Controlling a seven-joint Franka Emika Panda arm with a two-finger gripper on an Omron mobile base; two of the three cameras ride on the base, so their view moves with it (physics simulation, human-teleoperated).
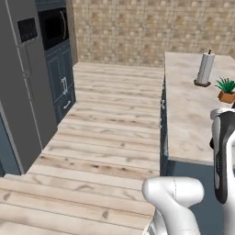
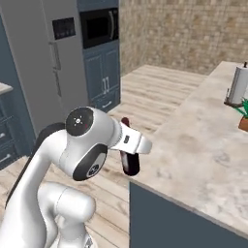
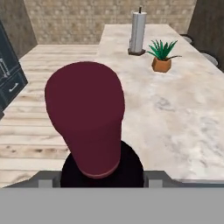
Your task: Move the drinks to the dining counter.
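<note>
Your tool [image 2: 130, 156] is clamped, jaws partly apart, on the tall near-black glass wine bottle with a dark red cap [image 3: 87, 118], held just off the pale marble bench [image 2: 203, 160] edge; judge it heavy, slick and breakable, so grip the body, upright.

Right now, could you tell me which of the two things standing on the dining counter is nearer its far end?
The paper-towel roll: tall, white, on a dark base, it stands beyond the potted plant, which sits closer along the dining counter.
</note>
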